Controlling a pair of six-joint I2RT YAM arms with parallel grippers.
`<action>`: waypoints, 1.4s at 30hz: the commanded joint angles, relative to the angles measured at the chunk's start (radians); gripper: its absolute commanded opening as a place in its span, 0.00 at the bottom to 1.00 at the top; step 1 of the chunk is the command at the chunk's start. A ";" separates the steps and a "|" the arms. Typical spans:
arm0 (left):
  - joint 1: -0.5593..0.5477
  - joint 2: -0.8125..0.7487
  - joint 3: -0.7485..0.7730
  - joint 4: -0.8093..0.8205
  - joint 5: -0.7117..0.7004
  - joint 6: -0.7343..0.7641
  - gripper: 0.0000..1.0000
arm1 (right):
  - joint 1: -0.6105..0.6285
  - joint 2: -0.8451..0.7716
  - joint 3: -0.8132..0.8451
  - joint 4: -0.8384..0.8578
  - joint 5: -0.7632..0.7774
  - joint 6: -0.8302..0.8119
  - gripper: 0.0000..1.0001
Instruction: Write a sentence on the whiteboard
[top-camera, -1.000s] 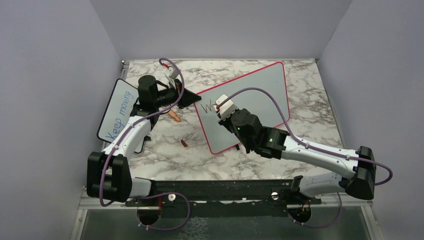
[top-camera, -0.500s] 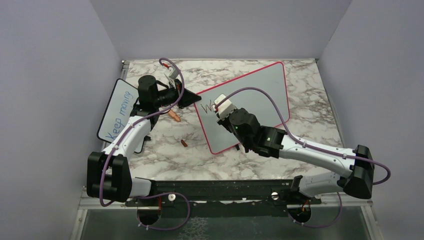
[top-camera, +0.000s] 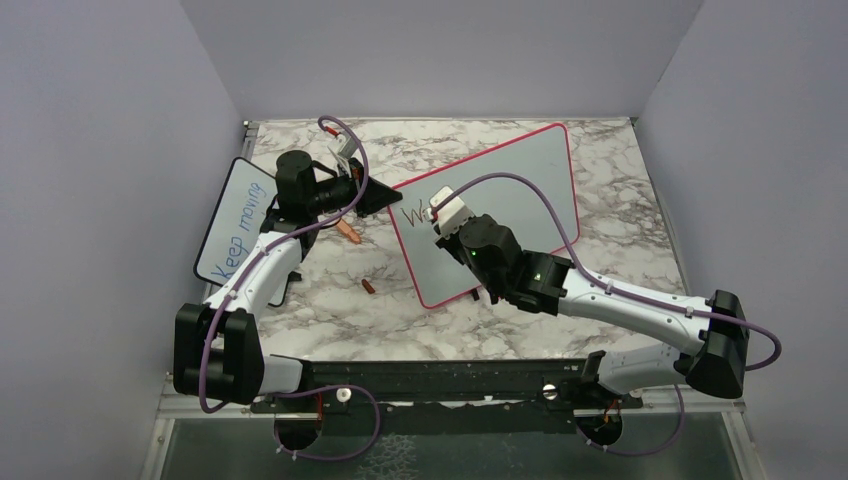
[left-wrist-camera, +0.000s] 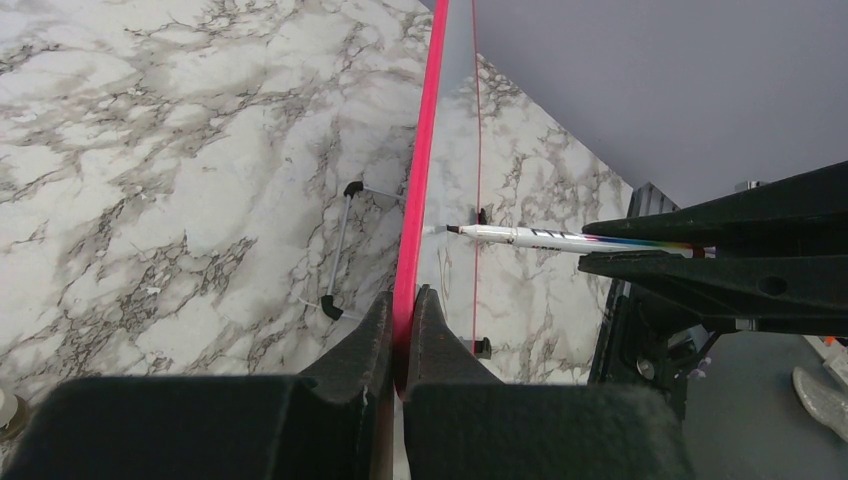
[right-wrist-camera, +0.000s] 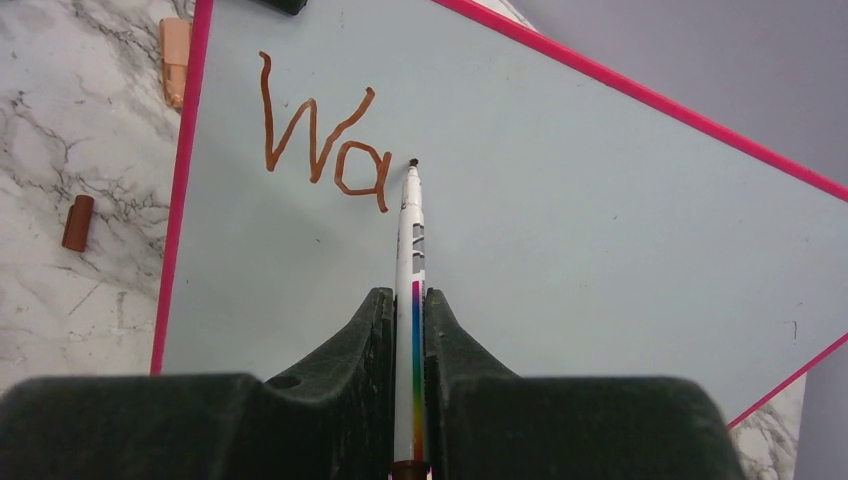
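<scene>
The whiteboard, pink-red framed, stands tilted on the marble table. My left gripper is shut on its left edge. A white marker with a rainbow stripe is clamped in my right gripper. The marker's dark tip rests at the board face, just right of the letters. Of the sentence, only a red-brown "Wa" shows near the board's upper left corner. The left wrist view sees the marker side-on, pointing at the board.
A smaller black-framed board with blue "Keep moving" leans at the far left. A brown marker cap lies on the table beside the whiteboard, and a peach-coloured piece lies near the left gripper. Grey walls close in three sides.
My right wrist has edged slightly to the right along the board with the marker. The left arm and the whiteboard have not moved.
</scene>
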 joint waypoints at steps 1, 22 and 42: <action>-0.003 0.008 0.006 -0.044 -0.007 0.087 0.00 | -0.008 0.008 0.016 -0.049 -0.035 0.036 0.01; -0.003 0.010 0.005 -0.044 -0.007 0.087 0.00 | -0.008 -0.025 -0.005 -0.124 -0.059 0.090 0.00; -0.003 0.013 0.007 -0.043 -0.002 0.086 0.00 | -0.008 -0.028 -0.017 -0.010 -0.021 0.063 0.00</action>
